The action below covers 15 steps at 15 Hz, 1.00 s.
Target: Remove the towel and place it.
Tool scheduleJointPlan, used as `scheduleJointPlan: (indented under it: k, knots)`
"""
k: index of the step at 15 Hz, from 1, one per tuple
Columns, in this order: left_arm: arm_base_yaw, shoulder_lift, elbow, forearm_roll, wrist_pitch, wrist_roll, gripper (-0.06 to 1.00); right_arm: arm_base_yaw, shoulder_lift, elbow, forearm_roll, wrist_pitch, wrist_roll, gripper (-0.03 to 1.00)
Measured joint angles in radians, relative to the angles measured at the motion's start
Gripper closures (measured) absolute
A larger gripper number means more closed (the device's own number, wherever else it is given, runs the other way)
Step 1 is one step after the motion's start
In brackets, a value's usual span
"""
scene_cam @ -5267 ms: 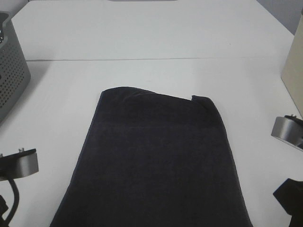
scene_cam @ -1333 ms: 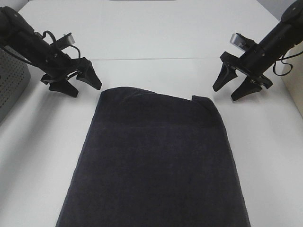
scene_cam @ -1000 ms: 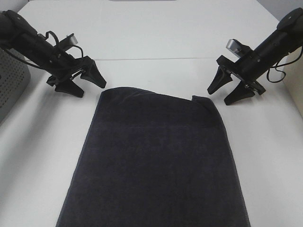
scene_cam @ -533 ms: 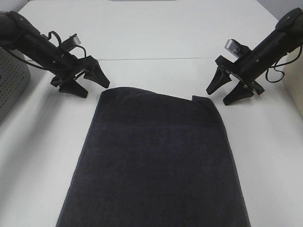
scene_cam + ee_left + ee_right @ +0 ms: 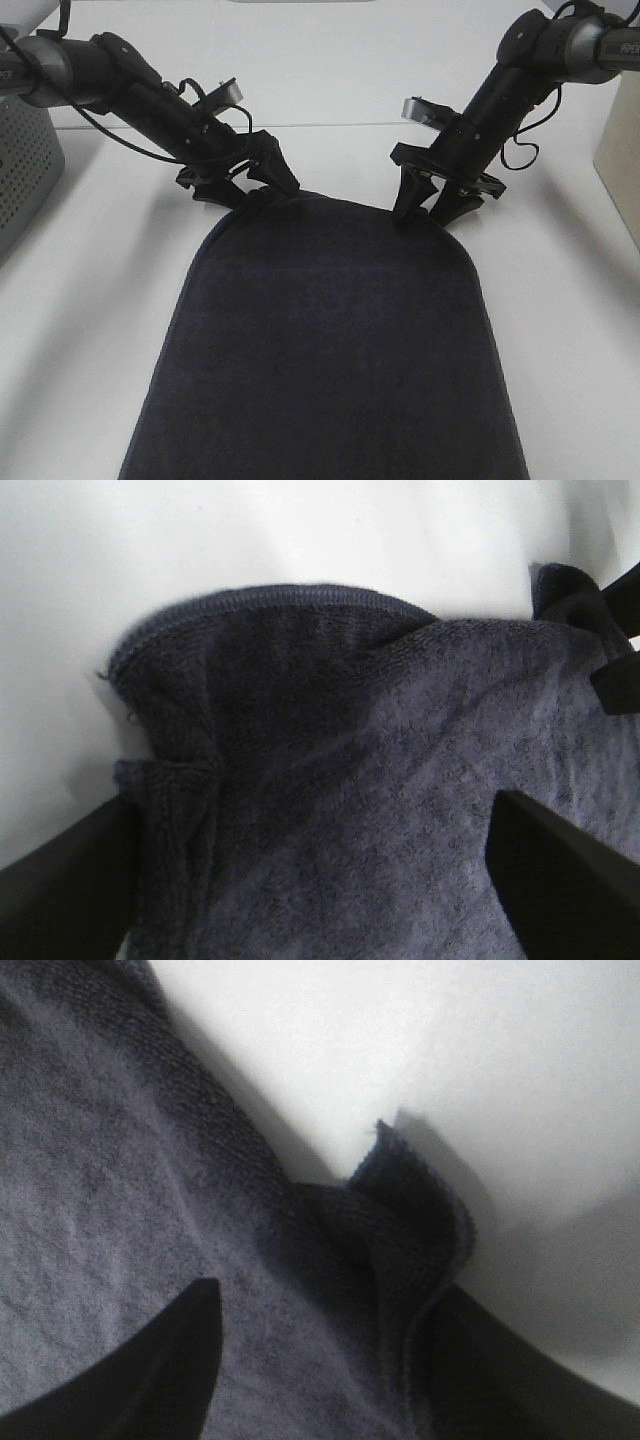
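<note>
The dark towel lies flat on the white table and runs off the near edge of the exterior high view. My left gripper is down at its far left corner, open, with one finger on each side of the bunched hem. In the left wrist view the towel fills the gap between the two black fingers of the left gripper. My right gripper is open over the far right corner. The right wrist view shows the towel's folded corner between the right gripper's fingers.
A grey perforated basket stands at the left edge of the table. A beige box sits at the right edge. A seam crosses the table behind the towel.
Both grippers have moved inward and down onto the towel's far corners. The towel's far edge has bunched and rounded. The right jaws have narrowed a little.
</note>
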Motion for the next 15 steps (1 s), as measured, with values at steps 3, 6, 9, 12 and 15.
scheduleJointPlan:
  k: [3,6,9,12,15]
  knots:
    - [0.0,0.006,-0.001,0.007,-0.009,-0.023,0.27,0.002,0.001,0.0,-0.031,0.0,0.022,0.72]
    - [0.0,0.02,-0.001,0.031,-0.018,-0.029,0.69,0.002,0.009,0.0,-0.021,0.0,0.023,0.92]
    - [0.0,0.025,0.001,0.037,-0.022,-0.029,0.93,0.002,0.009,0.0,-0.013,0.0,0.023,0.96]
    - [-0.001,0.017,0.001,0.053,-0.032,0.025,0.94,0.002,0.001,0.006,-0.005,-0.018,0.024,0.96]
    - [-0.002,0.007,-0.039,0.091,-0.065,0.057,0.94,0.002,-0.036,0.012,-0.016,-0.156,0.024,0.96]
